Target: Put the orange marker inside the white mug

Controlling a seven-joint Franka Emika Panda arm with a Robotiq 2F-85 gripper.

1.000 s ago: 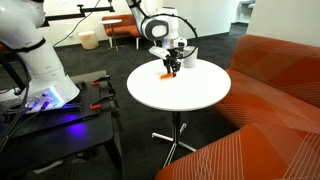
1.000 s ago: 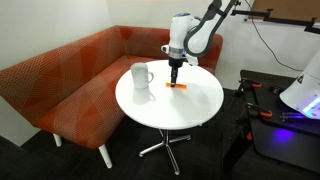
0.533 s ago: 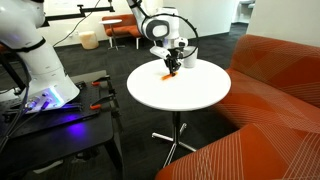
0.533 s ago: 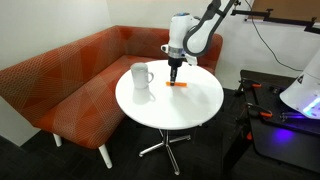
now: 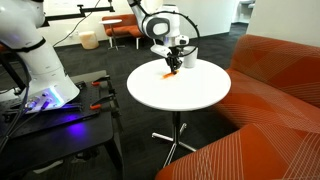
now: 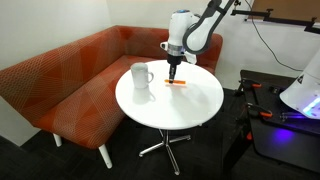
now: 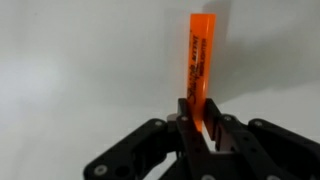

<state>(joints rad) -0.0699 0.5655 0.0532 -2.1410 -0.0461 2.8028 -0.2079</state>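
The orange marker [image 7: 203, 60] is pinched between my gripper's [image 7: 203, 125] two fingers and sticks out beyond them. In both exterior views the gripper [image 6: 174, 77] [image 5: 173, 67] hangs over the round white table [image 6: 185, 108], holding the marker [image 6: 179, 84] [image 5: 167, 73] roughly level, just above the tabletop. The white mug [image 6: 141, 76] stands upright on the table a short way from the gripper, its handle towards the gripper. In an exterior view the mug [image 5: 190, 58] shows partly behind the gripper.
An orange sofa [image 6: 60, 75] curves around the far side of the table. A dark cart [image 5: 50, 125] with red-handled tools [image 5: 97, 105] and a white robot base [image 5: 35, 60] stands beside the table.
My gripper has risen slightly with the orange marker in it, lifting the marker a little off the tabletop. The mug has not moved.
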